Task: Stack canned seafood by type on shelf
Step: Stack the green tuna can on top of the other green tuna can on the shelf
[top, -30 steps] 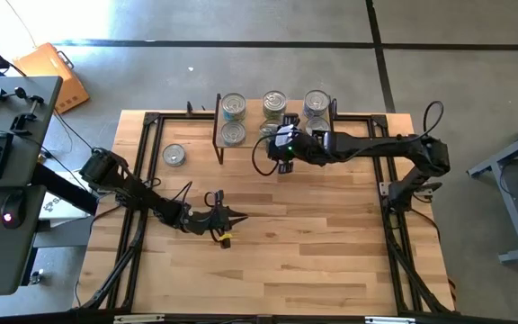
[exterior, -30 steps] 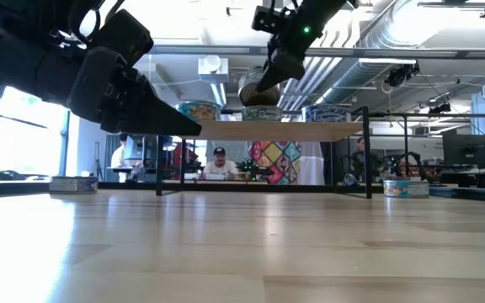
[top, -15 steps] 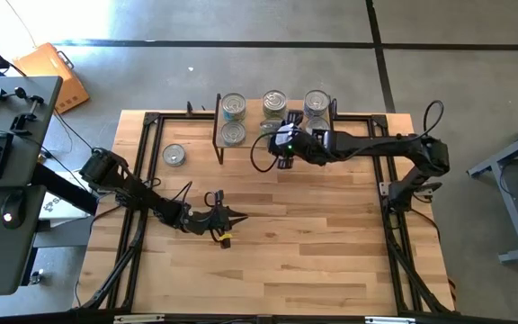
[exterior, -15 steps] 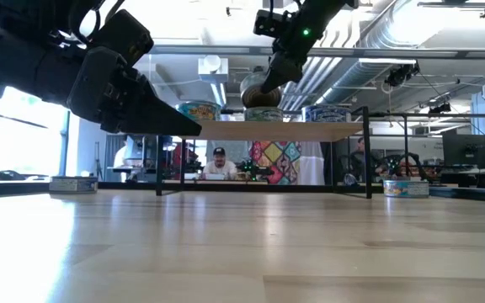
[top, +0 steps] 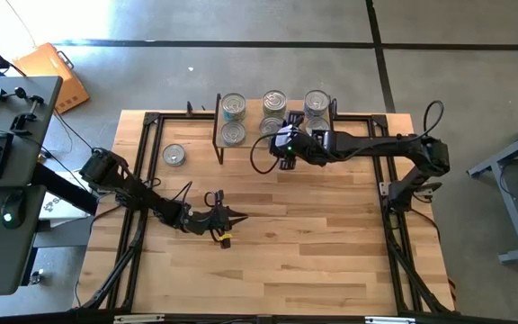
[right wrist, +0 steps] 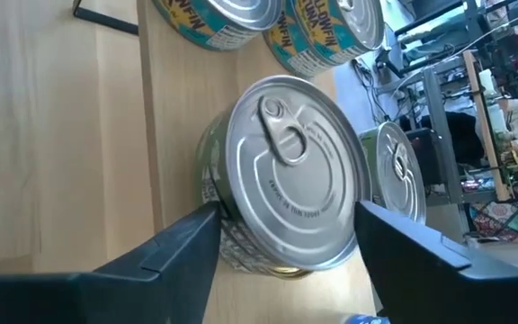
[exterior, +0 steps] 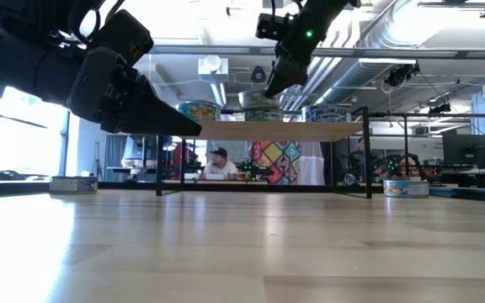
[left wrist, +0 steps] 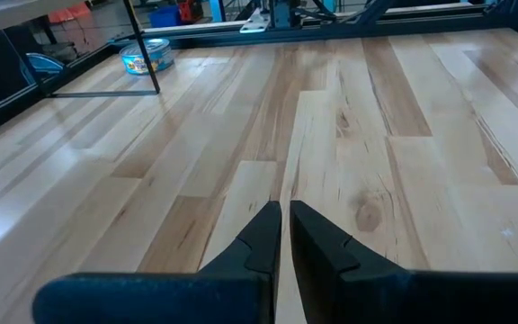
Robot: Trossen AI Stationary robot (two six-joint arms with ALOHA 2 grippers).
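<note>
My right gripper stands open astride a silver-lidded tin set on another tin on the shelf, its jaws now closing; next I judge a grip on the upper tin, left gripper clenched over the worktop

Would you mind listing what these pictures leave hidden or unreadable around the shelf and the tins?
- High view: the right gripper and its arm cover the middle tin; its seat on the shelf is hidden.
- Right wrist view: the silver-lidded tin has its label turned away, so its type is unreadable.
- Low view: the lone tin near the table's edge is too small to read.
- Left wrist view: the shelf top is cut off by the frame.
</note>
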